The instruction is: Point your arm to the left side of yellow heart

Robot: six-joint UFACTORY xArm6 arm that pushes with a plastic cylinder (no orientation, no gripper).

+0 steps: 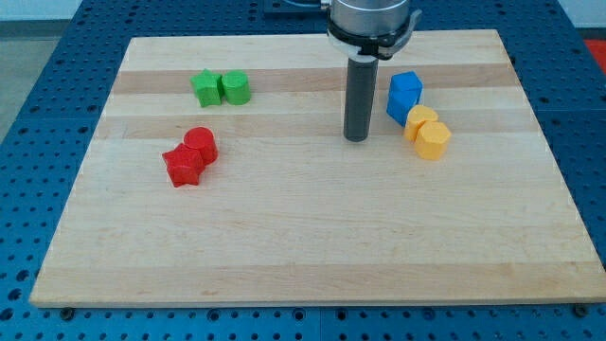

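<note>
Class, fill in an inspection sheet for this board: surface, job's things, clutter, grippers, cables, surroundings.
Surface: pale wooden board, flat.
Job's things: two yellow blocks touching at the view's right; which one is the heart cannot be told. My tip stands just to their left, apart from them.
Clutter: two blue blocks touching, beside the yellow pair; two green blocks touching; two red blocks touching.
Grippers: none, rod only.
Cables: nothing seen.
Surroundings: blue perforated table.
</note>
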